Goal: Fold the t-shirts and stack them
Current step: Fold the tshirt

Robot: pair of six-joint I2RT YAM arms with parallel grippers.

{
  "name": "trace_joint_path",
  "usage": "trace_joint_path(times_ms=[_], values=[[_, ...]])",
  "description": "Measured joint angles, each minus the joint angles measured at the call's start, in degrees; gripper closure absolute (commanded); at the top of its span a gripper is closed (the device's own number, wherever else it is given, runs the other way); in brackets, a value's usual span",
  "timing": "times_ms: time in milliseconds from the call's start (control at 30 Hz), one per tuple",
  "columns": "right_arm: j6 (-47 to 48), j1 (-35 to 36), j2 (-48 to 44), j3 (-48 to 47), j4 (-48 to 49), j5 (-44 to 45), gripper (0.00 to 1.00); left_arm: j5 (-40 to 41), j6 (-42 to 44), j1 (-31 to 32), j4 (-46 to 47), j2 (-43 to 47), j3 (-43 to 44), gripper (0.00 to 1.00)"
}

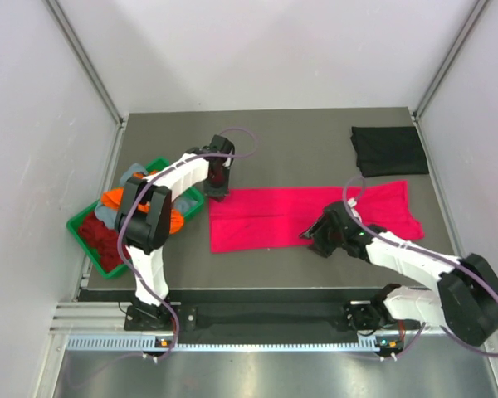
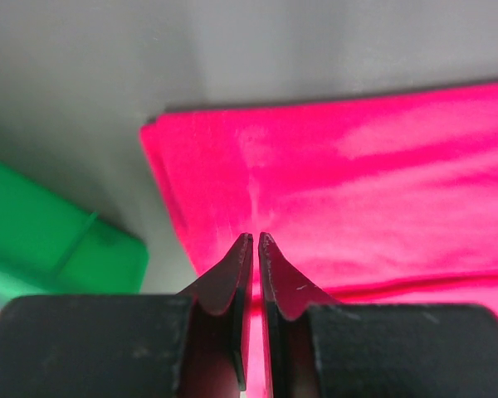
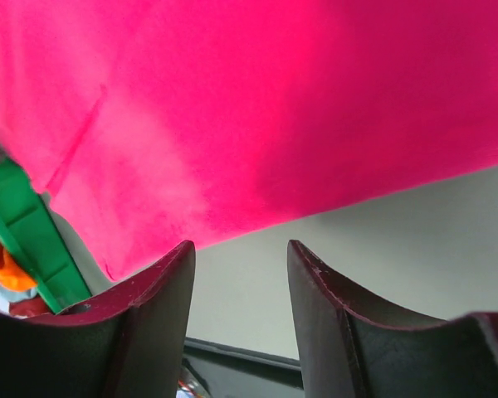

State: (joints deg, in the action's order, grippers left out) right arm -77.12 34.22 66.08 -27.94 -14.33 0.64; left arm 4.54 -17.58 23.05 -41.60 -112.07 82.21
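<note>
Pink tee (image 1: 307,217) lies flat mid-table as a long band running 9 to 3 o'clock, sleeve end flaring at 3. I read that as the lengthwise fold done and the crosswise fold due next.

My left gripper (image 1: 217,192) sits at the band's 10 o'clock corner. In the wrist view its fingers (image 2: 232,274) are pressed together bar a hairline gap, w/ no cloth between them that I can see, tips just over the pink near the left edge. Prob there to pin or pick that corner.

Right gripper (image 1: 315,239) is at the near hem, approx 6 o'clock of the tee, jaws spread and empty, hem right ahead of the fingertips (image 3: 178,257). Set up to take the edge, I'd say.

Black tee (image 1: 388,151) is folded at the table's 1 o'clock, so that's the stack spot. Orange tee (image 1: 112,199) and dark red tee (image 1: 100,236) wait in the green tray (image 1: 76,222) at 9 o'clock
</note>
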Motion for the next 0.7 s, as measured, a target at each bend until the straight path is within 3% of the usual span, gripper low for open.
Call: trace_joint_path(times_ms=[233,433,700], values=[[-8.8,9.1,13.6,-5.5,4.6,0.7,0.50,-2.6,0.2,0.2,-0.1,10.3,1.2,0.85],[-16.9,16.5,20.7,-11.0,7.4,1.9,0.50,-7.5,-0.1,0.2,6.8,21.4,-6.9,0.85],[-24.4,19.6,25.7,-14.8,7.9,4.0,0.50,-10.1,-0.3,-0.4,7.7,21.5,-10.4,0.85]])
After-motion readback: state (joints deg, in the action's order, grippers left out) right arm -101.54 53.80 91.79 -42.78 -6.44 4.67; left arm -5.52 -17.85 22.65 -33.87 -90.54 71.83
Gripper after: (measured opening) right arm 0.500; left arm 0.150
